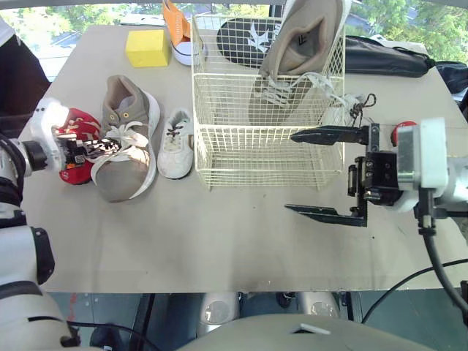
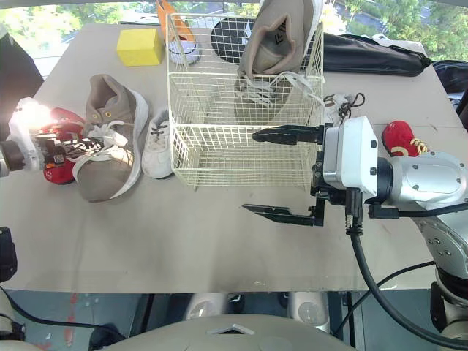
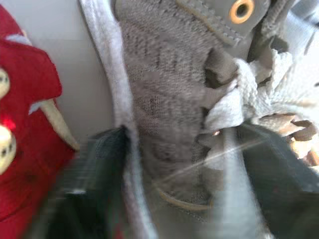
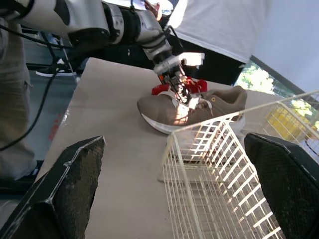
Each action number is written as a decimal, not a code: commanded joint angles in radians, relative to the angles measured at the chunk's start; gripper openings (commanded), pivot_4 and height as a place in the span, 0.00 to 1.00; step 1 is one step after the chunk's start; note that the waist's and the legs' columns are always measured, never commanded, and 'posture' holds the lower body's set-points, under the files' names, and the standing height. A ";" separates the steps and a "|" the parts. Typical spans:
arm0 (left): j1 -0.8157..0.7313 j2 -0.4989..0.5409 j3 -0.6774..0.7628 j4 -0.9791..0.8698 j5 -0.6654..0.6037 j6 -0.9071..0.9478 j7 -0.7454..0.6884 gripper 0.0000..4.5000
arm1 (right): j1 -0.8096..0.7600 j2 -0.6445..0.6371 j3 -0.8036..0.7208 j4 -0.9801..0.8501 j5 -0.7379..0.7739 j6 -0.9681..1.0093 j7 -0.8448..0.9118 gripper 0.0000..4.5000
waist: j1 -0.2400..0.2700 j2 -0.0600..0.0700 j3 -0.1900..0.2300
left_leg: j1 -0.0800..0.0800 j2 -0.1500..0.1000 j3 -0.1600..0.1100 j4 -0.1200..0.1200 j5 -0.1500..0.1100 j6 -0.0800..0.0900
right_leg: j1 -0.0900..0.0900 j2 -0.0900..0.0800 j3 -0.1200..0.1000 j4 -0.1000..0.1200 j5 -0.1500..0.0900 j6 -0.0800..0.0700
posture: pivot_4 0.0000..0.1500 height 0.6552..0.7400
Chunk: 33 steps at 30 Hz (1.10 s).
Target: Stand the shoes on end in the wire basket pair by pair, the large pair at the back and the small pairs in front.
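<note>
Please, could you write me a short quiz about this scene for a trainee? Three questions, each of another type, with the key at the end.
1. True or false: one large grey-brown shoe stands on end at the back of the wire basket.
2. What colour is the small shoe lying between the basket and the large shoe on the table? A) red B) white C) orange
3. Fill the gap: the right claw, in front of the basket, is ____ (open or shut).
Key: 1 true; 2 B; 3 open.
</note>
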 commanded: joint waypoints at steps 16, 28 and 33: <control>0.103 0.008 0.472 -0.385 -0.227 0.410 0.032 0.12 | -0.006 -0.044 -0.011 0.055 0.048 -0.019 -0.035 1.00 | -0.007 -0.006 0.000 | -0.003 -0.002 0.000 0.004 -0.004 0.008 | 0.001 -0.006 -0.003 0.000 -0.001 0.003 | 1.00 1.00; -0.076 -0.372 0.787 -1.254 -0.423 0.622 0.676 0.12 | -0.064 0.038 0.013 0.218 -0.079 -0.126 0.010 1.00 | 0.008 -0.007 0.006 | -0.001 -0.004 -0.009 0.005 -0.001 0.003 | 0.005 -0.007 -0.007 0.001 -0.001 0.003 | 1.00 1.00; -0.136 -0.594 0.560 -1.387 -0.277 0.228 0.827 0.12 | -0.031 0.066 -0.039 0.190 -0.105 -0.129 -0.091 1.00 | 0.012 -0.005 0.005 | 0.000 -0.004 -0.011 0.008 -0.001 0.002 | 0.009 -0.007 -0.007 0.001 0.000 0.003 | 1.00 1.00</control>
